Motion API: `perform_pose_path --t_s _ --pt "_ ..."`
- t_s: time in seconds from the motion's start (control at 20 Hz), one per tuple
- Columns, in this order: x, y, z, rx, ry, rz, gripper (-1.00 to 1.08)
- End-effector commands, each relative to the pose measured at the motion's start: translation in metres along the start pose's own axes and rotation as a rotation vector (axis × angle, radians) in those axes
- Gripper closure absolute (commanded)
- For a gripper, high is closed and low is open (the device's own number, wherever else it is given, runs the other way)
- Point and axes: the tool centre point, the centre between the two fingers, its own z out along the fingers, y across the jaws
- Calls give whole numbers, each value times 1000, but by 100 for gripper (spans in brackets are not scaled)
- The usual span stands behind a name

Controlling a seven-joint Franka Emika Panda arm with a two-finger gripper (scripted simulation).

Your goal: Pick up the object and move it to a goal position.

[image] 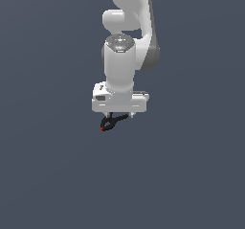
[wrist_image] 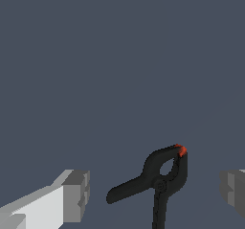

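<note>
Under the white arm (image: 125,60), the gripper (image: 116,116) hangs over a plain grey floor (image: 48,175), jaws wide apart. The black clamp (wrist_image: 158,182), red at its tip, lies between the fingers (wrist_image: 76,194), touching neither.

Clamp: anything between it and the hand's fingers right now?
Nothing visible. In the wrist view the black clamp lies in the open gap between the two fingers, touching neither. The exterior view shows the hand directly above the clamp. No goal marker shows in either view.
</note>
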Motion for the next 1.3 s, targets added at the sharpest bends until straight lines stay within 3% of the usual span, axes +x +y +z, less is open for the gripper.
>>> perform_pose_path --t_s 0.0,0.45,0.9,1.25 --pt "0 0 0 0 0 0 -92" --pt "-1 29 -7 -21 12 1 -92" --pt "-1 29 -6 -20 12 4 -92" --pt "-9 30 9 -11 3 77 -92"
